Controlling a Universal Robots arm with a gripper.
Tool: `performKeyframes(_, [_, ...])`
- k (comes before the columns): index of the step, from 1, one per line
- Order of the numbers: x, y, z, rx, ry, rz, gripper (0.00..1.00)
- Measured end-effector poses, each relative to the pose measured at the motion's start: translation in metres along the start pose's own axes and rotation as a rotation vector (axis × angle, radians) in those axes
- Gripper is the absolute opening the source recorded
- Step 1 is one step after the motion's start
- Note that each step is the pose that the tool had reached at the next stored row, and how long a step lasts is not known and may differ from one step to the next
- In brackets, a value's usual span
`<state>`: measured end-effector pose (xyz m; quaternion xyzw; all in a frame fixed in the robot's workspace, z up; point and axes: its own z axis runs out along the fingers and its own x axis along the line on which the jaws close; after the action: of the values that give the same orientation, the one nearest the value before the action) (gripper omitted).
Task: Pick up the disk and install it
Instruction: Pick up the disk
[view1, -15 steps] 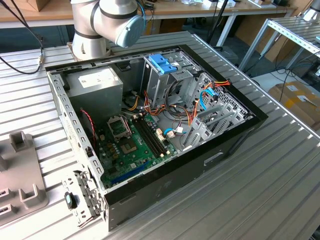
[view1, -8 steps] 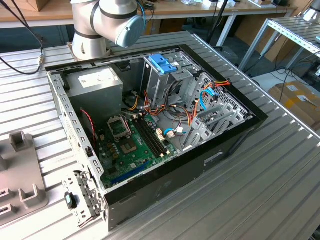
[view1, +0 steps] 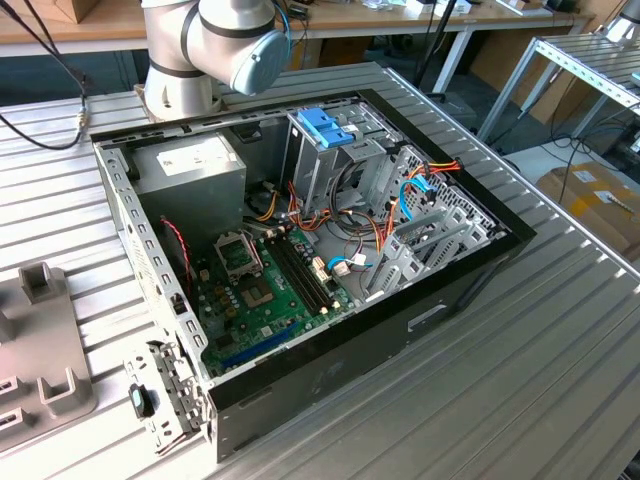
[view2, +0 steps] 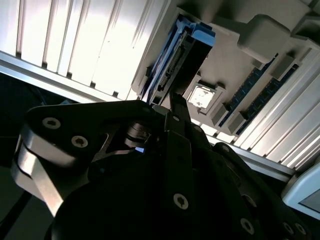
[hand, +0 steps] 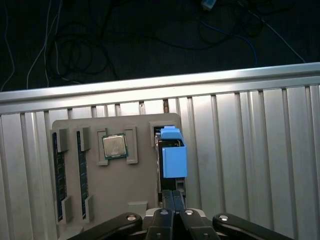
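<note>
The disk (hand: 174, 160) stands on edge in a slot of a grey holder block (hand: 115, 185), its light blue carrier rail facing the camera in the first wrist view. The second wrist view shows the same disk (view2: 185, 55) from the side, with its connector edge and blue rail. My gripper (hand: 173, 197) hangs just short of the disk's near end, its two fingers pressed together with nothing between them. Its dark fingertip (view2: 172, 102) reaches up close to the disk's lower corner. The open computer case (view1: 470, 290) lies on the table in the exterior view.
The holder block also carries a processor chip (hand: 114, 146) and memory sticks (hand: 57, 175). Inside the case are a metal drive cage with a blue bracket (view1: 325, 128), loose cables (view1: 375, 235) and the motherboard (view1: 265, 295). The arm's base (view1: 180, 70) stands behind the case. Another grey fixture (view1: 45, 350) sits at the exterior view's left.
</note>
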<state>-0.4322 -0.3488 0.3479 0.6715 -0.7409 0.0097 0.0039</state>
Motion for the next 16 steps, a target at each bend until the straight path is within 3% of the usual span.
performKeyframes(16, [-0.0006,-0.0005,0.0015,-0.0003,0.0002,0.000,0.11])
